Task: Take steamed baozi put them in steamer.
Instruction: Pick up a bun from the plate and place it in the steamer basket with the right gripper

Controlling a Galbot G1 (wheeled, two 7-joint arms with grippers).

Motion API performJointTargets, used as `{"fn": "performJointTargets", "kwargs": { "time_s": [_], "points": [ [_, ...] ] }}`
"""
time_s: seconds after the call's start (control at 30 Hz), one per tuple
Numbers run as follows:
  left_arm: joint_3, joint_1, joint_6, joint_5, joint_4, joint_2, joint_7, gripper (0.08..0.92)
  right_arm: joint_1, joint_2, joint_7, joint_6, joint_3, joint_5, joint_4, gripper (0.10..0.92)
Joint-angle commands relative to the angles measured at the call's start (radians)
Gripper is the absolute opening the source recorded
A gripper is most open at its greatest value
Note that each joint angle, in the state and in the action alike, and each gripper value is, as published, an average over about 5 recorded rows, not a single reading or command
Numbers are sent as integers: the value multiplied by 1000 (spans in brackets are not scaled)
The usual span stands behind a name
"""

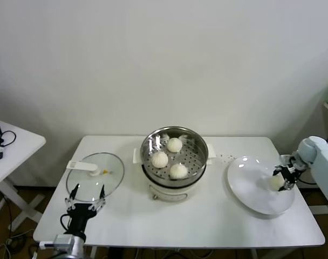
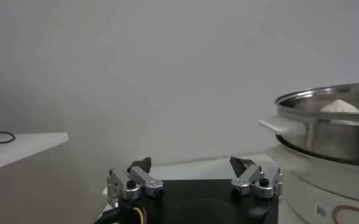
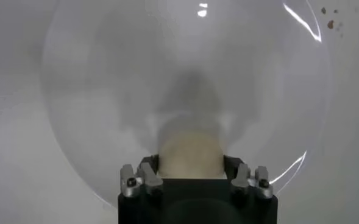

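Observation:
The steamer (image 1: 144, 150) stands mid-table with three baozi (image 1: 175, 144) on its perforated tray. It also shows in the left wrist view (image 2: 316, 131), where one baozi (image 2: 339, 106) peeks over the rim. The fourth baozi (image 1: 275, 183) is at the white plate (image 1: 250, 183) on the right. My right gripper (image 1: 280, 180) is closing on it. In the right wrist view the baozi (image 3: 190, 152) sits between the fingers of the right gripper (image 3: 190, 167) over the plate (image 3: 106, 91). My left gripper (image 1: 87, 195) is open and empty at the table's front left; it shows again in its own wrist view (image 2: 191, 168).
A flat glass lid (image 1: 95, 170) with a white handle lies left of the steamer, just beyond my left gripper. A small white side table (image 1: 15, 143) stands far left. A few dark specks (image 1: 226, 157) lie on the table behind the plate.

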Motion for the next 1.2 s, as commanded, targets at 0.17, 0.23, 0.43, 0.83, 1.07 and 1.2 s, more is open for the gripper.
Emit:
{"fn": "performJointTargets", "kwargs": {
  "time_s": [0.17, 0.23, 0.43, 0.83, 1.07, 1.2],
  "points": [
    [0, 0, 0, 0, -6, -3, 1, 823, 130, -53, -10, -68, -195, 230, 61, 679],
    [2, 0, 1, 0, -9, -3, 1, 823, 210, -69, -11, -105, -306, 351, 86, 679],
    [7, 3, -2, -1, -18, -11, 3, 823, 532, -62, -11, -223, -690, 686, 156, 679],
    [36, 10, 16, 0, -70, -23, 6, 823, 938, 149, 24, -373, -1182, 1153, 251, 679],
    [64, -12, 21, 20, -64, -26, 6, 823, 966, 275, 57, -419, -1248, 1255, 284, 679],
    [77, -21, 29, 22, -66, -22, 6, 823, 946, 336, 80, -440, -1250, 1290, 300, 682]
  ]
}}
